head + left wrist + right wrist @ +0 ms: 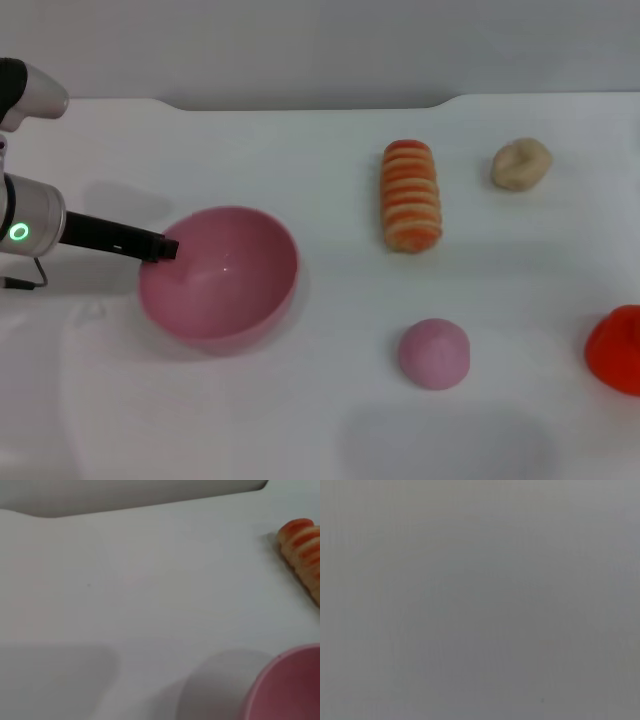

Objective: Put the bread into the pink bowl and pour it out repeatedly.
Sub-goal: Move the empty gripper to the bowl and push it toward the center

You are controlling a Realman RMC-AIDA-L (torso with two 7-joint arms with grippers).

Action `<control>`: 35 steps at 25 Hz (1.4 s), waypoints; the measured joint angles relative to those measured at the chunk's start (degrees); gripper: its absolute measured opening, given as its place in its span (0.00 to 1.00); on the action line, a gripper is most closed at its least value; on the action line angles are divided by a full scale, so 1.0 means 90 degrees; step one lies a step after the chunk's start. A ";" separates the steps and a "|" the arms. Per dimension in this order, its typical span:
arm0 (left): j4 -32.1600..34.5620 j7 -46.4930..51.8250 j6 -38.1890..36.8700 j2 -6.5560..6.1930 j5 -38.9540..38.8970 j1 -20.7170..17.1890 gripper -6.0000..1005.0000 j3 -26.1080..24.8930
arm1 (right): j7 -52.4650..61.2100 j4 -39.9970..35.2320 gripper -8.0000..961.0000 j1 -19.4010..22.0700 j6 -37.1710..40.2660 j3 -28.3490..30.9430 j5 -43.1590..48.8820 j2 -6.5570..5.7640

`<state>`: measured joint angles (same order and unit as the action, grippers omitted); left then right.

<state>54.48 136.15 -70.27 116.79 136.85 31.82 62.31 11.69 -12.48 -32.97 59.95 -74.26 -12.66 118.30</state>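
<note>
The pink bowl [225, 275] stands empty on the white table at the left of the head view. My left gripper [162, 248] reaches in from the left, and its black fingers are closed on the bowl's left rim. The bread [411, 195] lies on the table to the right of the bowl and apart from it, striped face up. The left wrist view shows a part of the bowl's rim [287, 685] and one end of the bread [301, 547]. My right gripper is out of view; the right wrist view shows only plain grey.
A beige rounded lump [520, 163] lies at the back right. A pink dome-shaped bun [434, 353] sits in front of the bread. A red object [618, 348] shows at the right edge. The table's back edge [300, 104] runs behind.
</note>
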 joint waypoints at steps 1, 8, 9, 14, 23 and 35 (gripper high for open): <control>0.0000 0.0000 -0.0015 0.0000 0.0000 0.0000 0.06 -0.0002 | 0.0000 0.0000 0.56 0.0004 0.0014 -0.0002 0.0000 0.0001; 0.0080 -0.0001 -0.0017 0.0035 -0.0006 -0.0001 0.05 -0.0081 | 0.0002 0.0000 0.56 0.0010 -0.0013 -0.0019 0.0098 0.0005; 0.0098 -0.0001 0.0000 0.0038 -0.0010 0.0000 0.05 -0.0106 | 0.0019 -0.0009 0.56 0.0004 -0.0058 -0.0018 0.0210 0.0005; 0.0151 -0.0002 0.0057 0.0048 -0.0046 0.0043 0.05 -0.0239 | 0.0151 -0.0720 0.56 -0.0012 -0.1297 -0.0041 0.1484 0.0019; 0.0148 -0.0056 0.0101 0.0065 -0.0050 0.0041 0.05 -0.0246 | 0.2095 -0.2696 0.56 -0.0131 -0.4394 -0.1045 0.3926 0.0012; 0.0139 -0.0092 0.0364 0.0097 -0.0079 -0.0012 0.05 -0.0186 | 0.2876 -0.3740 0.56 -0.0618 -0.6138 -0.2249 0.3870 -0.0271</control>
<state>55.74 135.32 -66.99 117.66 136.14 31.71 60.64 37.57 -46.13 -38.54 4.71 -94.50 22.17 115.86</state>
